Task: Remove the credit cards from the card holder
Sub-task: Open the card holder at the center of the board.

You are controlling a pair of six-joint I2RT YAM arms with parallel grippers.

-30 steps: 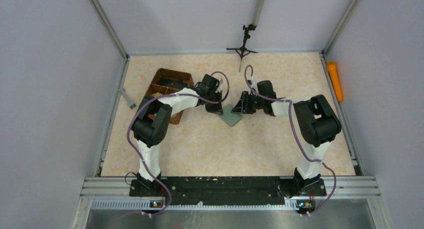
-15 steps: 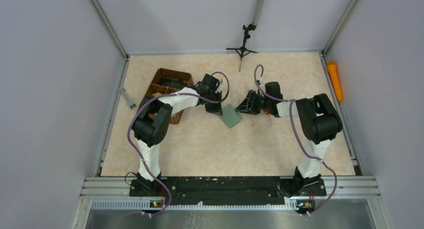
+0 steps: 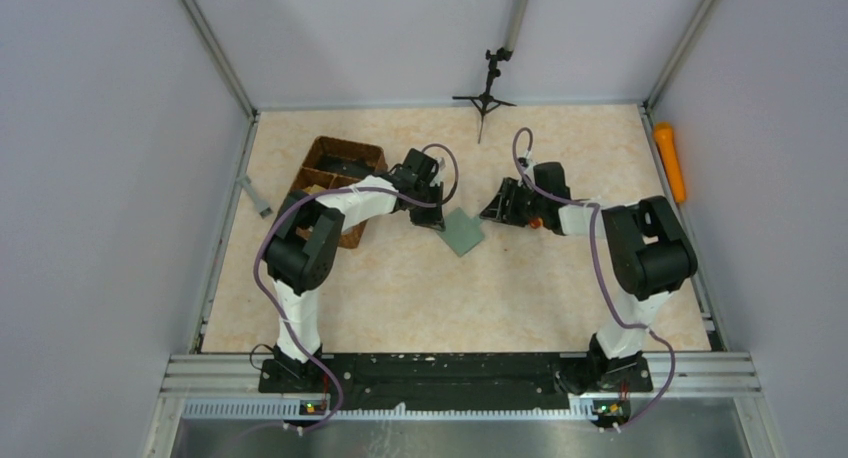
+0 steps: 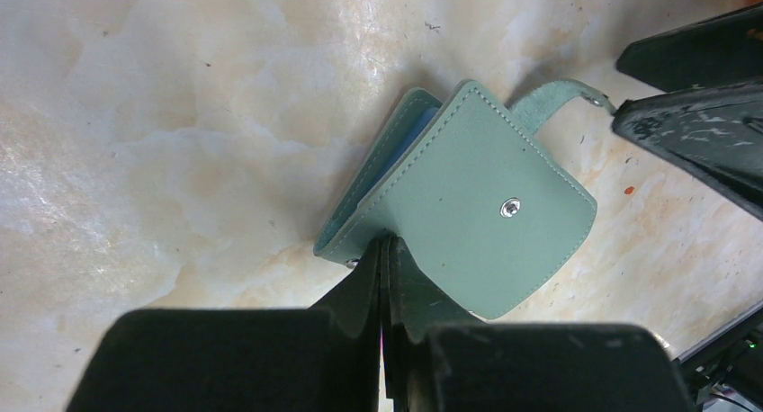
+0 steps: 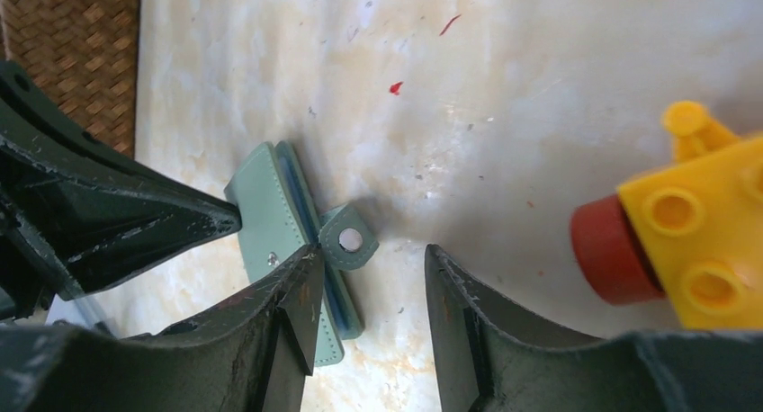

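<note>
My left claw (image 4: 385, 250) is clamped tight on the card holder (image 4: 468, 192), tilted on the table (image 4: 180, 115) between my arms, while my right claw (image 5: 369, 268), half spread and empty, hovers with its left finger tip just beside the holder's snap strap (image 5: 346, 243).

A brown wicker tray (image 3: 350, 145) sits far left on the beige marbled table (image 3: 450, 288). A black tripod (image 3: 487, 96) stands at the far edge. An orange cylinder (image 3: 669, 161) lies along the right side, a grey piece (image 3: 255, 196) on the left. A yellow studded block (image 5: 711, 241) touches a red round part (image 5: 605, 261).
</note>
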